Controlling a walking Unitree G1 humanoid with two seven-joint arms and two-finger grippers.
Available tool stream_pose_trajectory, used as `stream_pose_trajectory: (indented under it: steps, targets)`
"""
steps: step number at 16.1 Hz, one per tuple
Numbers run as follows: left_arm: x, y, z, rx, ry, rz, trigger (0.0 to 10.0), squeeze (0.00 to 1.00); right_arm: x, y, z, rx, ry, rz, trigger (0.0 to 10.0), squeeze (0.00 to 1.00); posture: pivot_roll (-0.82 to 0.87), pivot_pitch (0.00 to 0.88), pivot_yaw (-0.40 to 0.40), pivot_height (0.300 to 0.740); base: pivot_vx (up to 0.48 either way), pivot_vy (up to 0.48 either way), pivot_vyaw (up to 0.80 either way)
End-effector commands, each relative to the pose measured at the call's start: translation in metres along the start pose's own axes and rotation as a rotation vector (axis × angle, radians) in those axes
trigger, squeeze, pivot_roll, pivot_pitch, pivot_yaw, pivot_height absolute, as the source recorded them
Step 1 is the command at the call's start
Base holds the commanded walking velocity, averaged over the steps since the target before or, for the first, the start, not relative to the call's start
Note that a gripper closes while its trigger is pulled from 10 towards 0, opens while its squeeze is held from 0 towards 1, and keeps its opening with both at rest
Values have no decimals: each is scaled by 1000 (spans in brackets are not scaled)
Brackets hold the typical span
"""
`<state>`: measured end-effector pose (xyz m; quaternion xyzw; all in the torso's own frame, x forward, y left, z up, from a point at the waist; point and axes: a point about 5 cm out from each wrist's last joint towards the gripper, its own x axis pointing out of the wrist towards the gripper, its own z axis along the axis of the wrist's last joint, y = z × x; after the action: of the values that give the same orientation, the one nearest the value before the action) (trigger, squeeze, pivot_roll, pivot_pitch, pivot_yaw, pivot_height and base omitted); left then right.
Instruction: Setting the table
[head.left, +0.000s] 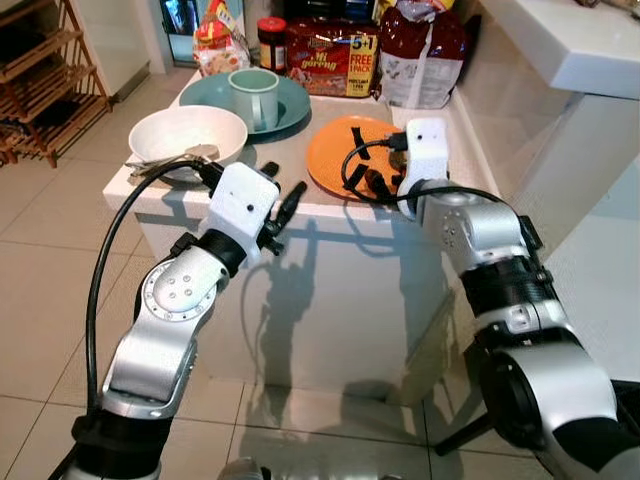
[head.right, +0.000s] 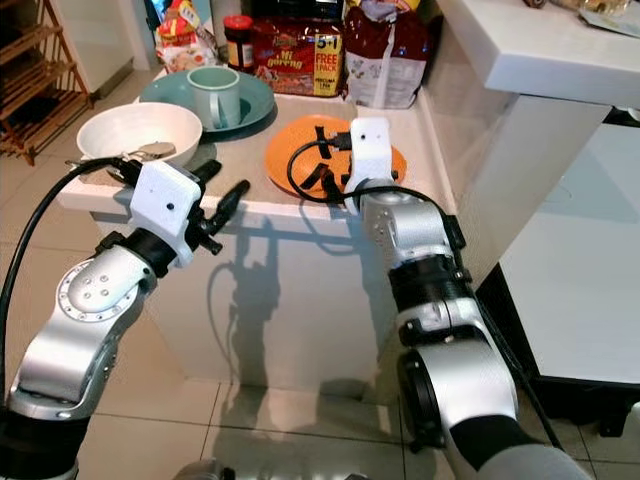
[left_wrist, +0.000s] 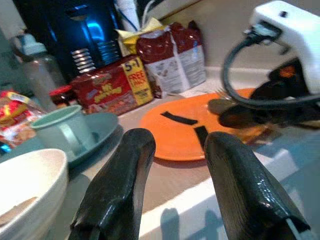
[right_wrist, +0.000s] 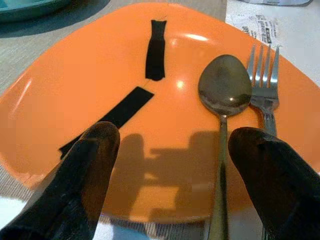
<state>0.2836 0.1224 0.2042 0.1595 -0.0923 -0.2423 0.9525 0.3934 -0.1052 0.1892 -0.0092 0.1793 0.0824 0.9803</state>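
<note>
Right wrist view: one spoon (right_wrist: 224, 92) and one fork (right_wrist: 265, 82) lying side by side on the orange plate (right_wrist: 90, 85), two black tape strips.
Right end effector (right_wrist: 172, 187): fingers wide, empty, over the plate's near edge.
Left end effector (head.right: 222, 203): fingers parted, empty, at the surface (head.left: 290, 165) front edge.
Head views: one white bowl (head.left: 185, 135), one mug (head.left: 254, 97) on one teal plate (head.left: 205, 95).

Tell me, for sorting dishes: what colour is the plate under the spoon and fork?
Orange flat plate, clearest in the right wrist view.
</note>
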Motion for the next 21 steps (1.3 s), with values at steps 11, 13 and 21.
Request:
stream_pose_trajectory:
  steps: [11, 13, 21]
  targets:
    - [-13, -12, -7, -75, 94, -166, 10000, 0, 14, -8, 3, 13, 3, -59, 10000, 0, 150, 25, -45, 740, 0, 0, 0]
    - [-14, -12, -7, -76, 100, -171, 10000, 0, 15, -8, 2, 18, 14, -61, 10000, 0, 152, 26, -45, 740, 0, 0, 0]
    - [-16, -13, -8, -75, 118, -187, 10000, 0, 19, -12, -2, 50, 41, -59, 196, 0, 160, 35, -50, 740, 0, 0, 0]
